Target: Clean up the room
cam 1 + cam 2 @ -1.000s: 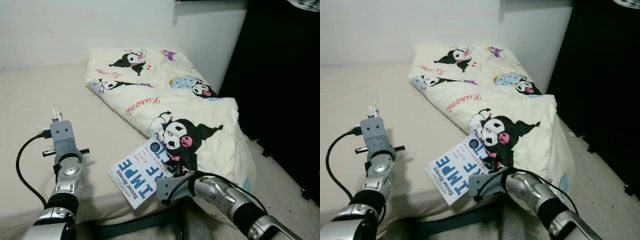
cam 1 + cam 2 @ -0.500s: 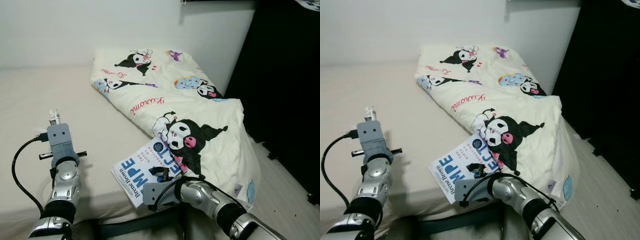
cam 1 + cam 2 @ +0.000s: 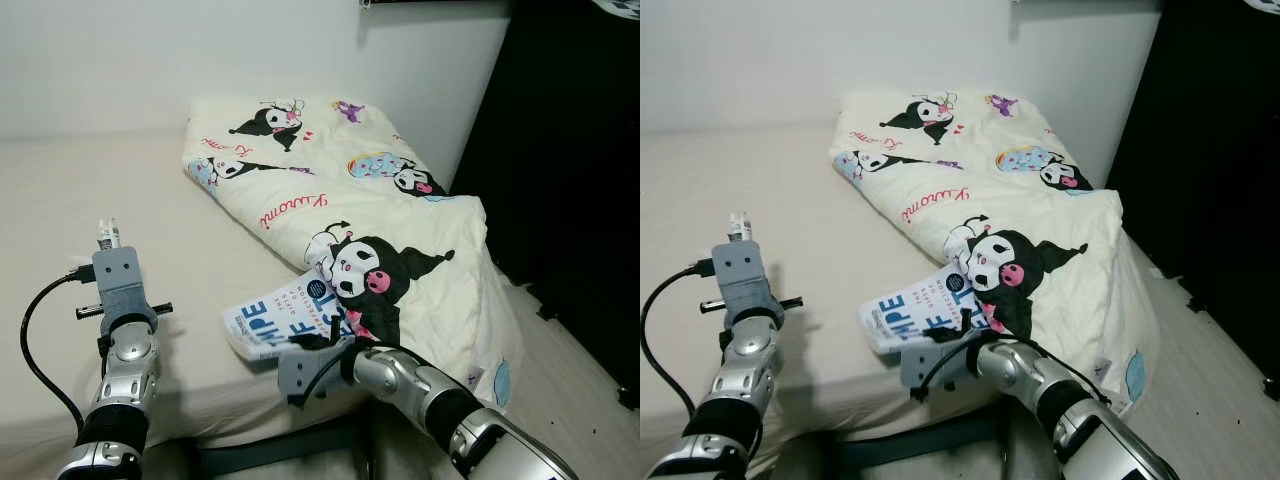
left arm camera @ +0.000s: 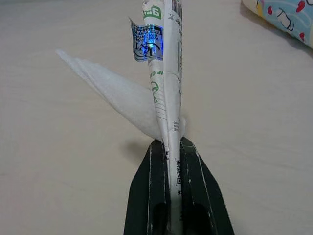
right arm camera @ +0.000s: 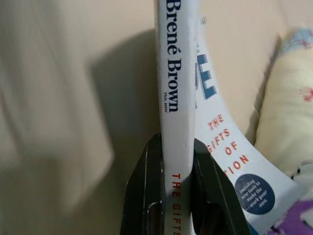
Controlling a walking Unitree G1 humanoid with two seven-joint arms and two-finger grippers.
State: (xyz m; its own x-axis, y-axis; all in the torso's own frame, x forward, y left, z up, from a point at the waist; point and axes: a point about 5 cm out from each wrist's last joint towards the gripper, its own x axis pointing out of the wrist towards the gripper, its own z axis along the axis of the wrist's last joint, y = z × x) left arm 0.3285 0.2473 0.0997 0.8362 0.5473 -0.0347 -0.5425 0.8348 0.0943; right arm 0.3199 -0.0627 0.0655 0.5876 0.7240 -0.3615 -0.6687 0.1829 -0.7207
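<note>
Bright, even indoor light; head views sharp, right wrist view blurred.

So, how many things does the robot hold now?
2. The right hand grips a white book by its spine at the bed's edge; the left hand holds a crumpled wrapper over the mattress.

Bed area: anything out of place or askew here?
Yes. The cream cartoon-print quilt lies bunched, drooping over the beige mattress edge. The right gripper clamps a white paperback book by its spine; the left gripper pinches a crumpled white wrapper.
</note>
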